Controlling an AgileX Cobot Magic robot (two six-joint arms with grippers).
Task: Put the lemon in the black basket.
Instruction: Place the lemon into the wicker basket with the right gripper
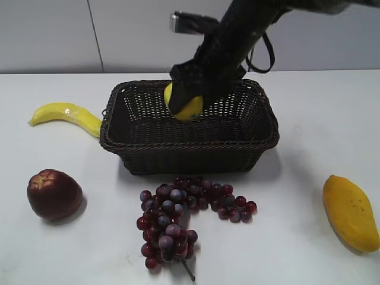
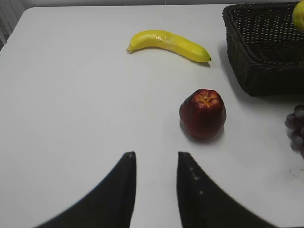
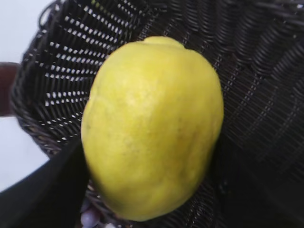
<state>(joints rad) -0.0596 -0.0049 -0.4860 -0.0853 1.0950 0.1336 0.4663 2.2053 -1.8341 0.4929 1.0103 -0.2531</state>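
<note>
Right wrist view: lemon (image 3: 152, 128) fills the frame, pinched between dark fingers of the right tool (image 3: 149, 185), woven floor of the black basket (image 3: 266, 95) directly beneath.
Right tool: clamped on the lemon from both sides; seen in the exterior view at (image 1: 189, 98), reaching in from the upper right over the basket's back half.
Lemon: held in the air inside the basket's outline (image 1: 185, 105), roughly level with the braided rim, apparently not yet resting on the weave.
Long axis: runs along the wrist view from the near edge to the far, nub pointing away from the camera; tool fingers close across the short width.
Key relation: drop zone lies straight below the tool; no sideways travel looks needed, only a lowering and a spreading of the fingers.
Black basket: stands mid-counter (image 1: 190, 151), open top, nothing else seen inside.
Left tool: fingers spread with a gap between them (image 2: 154, 185), holding nothing, hovering over bare counter (image 2: 71, 95) well apart from the basket.
Nearer arm: right, already on the fruit; left idle.
Surroundings: banana (image 1: 65, 114) just beside the basket's left end, red apple (image 1: 53, 193) front left, grapes (image 1: 178, 219) near the front wall, mango (image 1: 350, 212) far right.
Risk, as judged: lemon may roll toward a basket wall if released from height.
</note>
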